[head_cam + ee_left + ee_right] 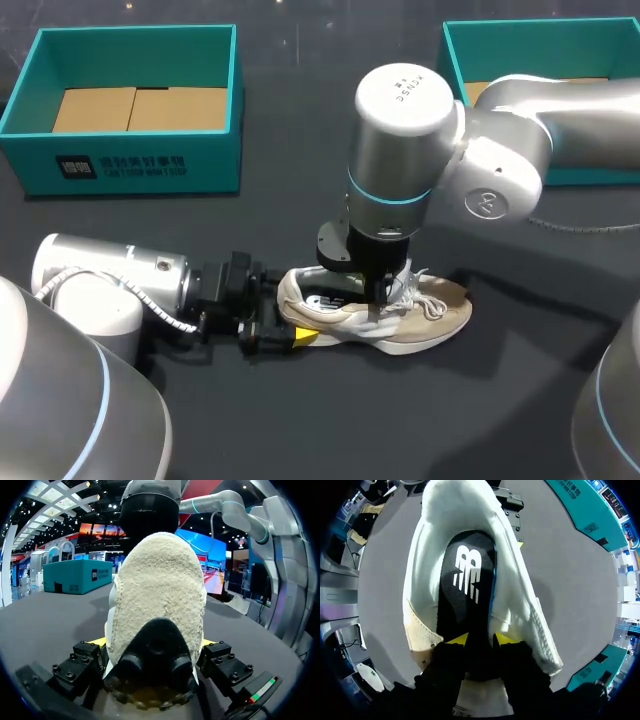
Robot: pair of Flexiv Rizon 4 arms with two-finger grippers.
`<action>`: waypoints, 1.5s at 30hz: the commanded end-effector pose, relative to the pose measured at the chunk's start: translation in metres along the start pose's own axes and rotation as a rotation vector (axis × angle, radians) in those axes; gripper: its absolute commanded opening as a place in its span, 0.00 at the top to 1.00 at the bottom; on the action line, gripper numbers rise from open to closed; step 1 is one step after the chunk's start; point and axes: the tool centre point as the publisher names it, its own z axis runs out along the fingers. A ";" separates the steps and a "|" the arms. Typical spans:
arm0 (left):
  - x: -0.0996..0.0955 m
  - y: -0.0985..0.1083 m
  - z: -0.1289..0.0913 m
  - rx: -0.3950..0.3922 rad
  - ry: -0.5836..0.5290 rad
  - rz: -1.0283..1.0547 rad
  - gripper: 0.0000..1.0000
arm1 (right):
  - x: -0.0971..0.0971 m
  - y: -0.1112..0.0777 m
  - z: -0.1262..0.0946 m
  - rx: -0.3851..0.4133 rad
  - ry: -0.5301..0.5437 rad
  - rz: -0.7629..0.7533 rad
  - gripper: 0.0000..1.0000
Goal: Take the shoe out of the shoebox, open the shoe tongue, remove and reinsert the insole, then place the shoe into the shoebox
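The shoe (pixel 400 318) lies on the table (pixel 330 420), outside the 2 shoeboxes (pixel 130 165) — heel clamped by the left gripper (pixel 285 322). The insole (pixel 467 595) is not yet pinched by the right gripper (pixel 481 639); removal, reinsertion and boxing are left.

One shoe (pixel 400 315), one black insole (pixel 467 590), two teal boxes (pixel 140 165), two silver robot arms (pixel 400 150), one dark table (pixel 300 420).
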 end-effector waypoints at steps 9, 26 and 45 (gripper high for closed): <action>0.001 0.001 0.000 0.000 -0.001 0.000 1.00 | 0.008 -0.003 0.024 -0.032 0.151 0.041 0.90; 0.001 0.001 0.000 0.000 -0.001 0.000 1.00 | 0.035 -0.014 0.005 -0.116 0.084 0.038 1.00; 0.001 0.001 0.000 0.000 -0.001 0.000 1.00 | 0.025 -0.022 -0.032 -0.358 -0.071 -0.192 1.00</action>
